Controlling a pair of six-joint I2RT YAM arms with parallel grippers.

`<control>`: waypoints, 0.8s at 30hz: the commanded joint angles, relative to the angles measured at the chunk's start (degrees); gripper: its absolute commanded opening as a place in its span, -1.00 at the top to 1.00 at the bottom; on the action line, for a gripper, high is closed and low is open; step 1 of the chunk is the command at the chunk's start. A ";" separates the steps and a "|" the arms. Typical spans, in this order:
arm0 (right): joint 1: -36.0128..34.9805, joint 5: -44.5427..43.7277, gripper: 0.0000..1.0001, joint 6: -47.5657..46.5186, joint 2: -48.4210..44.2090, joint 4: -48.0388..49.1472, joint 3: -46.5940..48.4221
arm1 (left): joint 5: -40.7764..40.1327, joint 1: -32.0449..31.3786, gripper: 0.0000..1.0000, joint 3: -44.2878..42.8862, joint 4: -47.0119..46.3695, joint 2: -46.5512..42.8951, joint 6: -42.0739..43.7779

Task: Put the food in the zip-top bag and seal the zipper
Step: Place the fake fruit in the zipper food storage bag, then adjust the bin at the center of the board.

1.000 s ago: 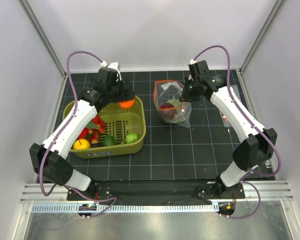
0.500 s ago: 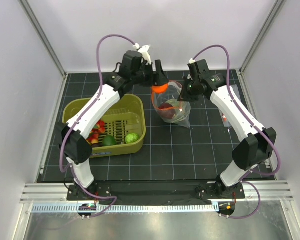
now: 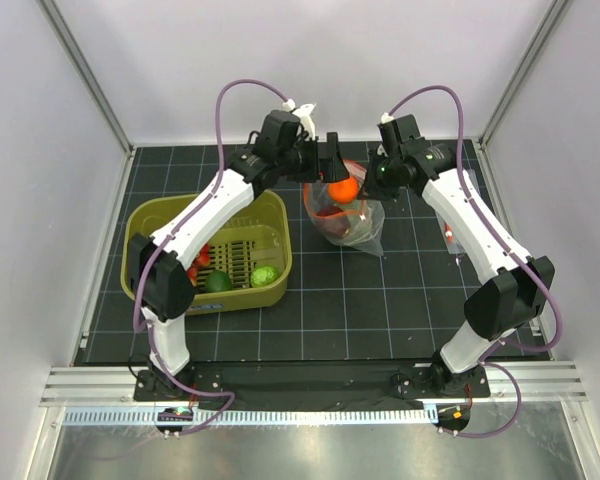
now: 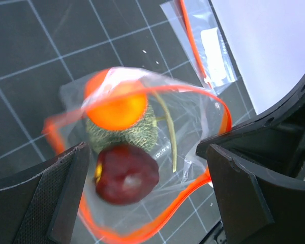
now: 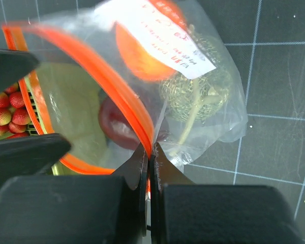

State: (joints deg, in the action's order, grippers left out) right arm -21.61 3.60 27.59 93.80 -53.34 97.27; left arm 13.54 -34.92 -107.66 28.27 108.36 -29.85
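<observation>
A second ago the left arm held the orange point(image 3: 342, 189) over the basket point(image 3: 270, 292), at about 9 o'clock on the worktop point(image 3: 380, 300). Then it swung across to the bag point(image 3: 368, 232), which sat at about 1 o'clock. Now the left fingers point(image 4: 46, 198) had sprung wide open right over the bag's mouth and held nothing. The orange had left them and looked blurry in the left wrist view. It was inside the mouth, on top of the pale-green one point(image 4: 127, 136), with the dark red one point(image 4: 127, 174) just beside them. That probably meant one more piece of food was in, so three were in the bag. The job was not done, though. A light green piece point(image 3: 264, 275), a dark green one point(image 3: 218, 282) and some red bits point(image 3: 193, 266) were left in the basket. The zipper point(image 5: 91, 68) made a wide loop, so the bag was not shut at all. The right fingers point(image 5: 147, 173) had not moved. They were shut tight and pinched the bag by its zipper at the 2 o'clock side of the mouth, which held it up and open. The left fingers hung at the 10 o'clock side and I could not tell if they touched the plastic. I think the left arm would need to go back to the basket for more.
</observation>
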 commanded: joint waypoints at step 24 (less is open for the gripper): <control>1.30 -1.75 0.98 0.44 0.24 -1.15 1.43 | -26.20 9.51 -0.99 13.26 22.95 -17.04 -3.79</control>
State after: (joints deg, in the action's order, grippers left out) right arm -20.75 1.67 27.59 93.78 -55.33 97.27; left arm -10.61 -26.76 -94.13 46.68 90.21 -29.10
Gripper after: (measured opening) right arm 0.041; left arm 0.996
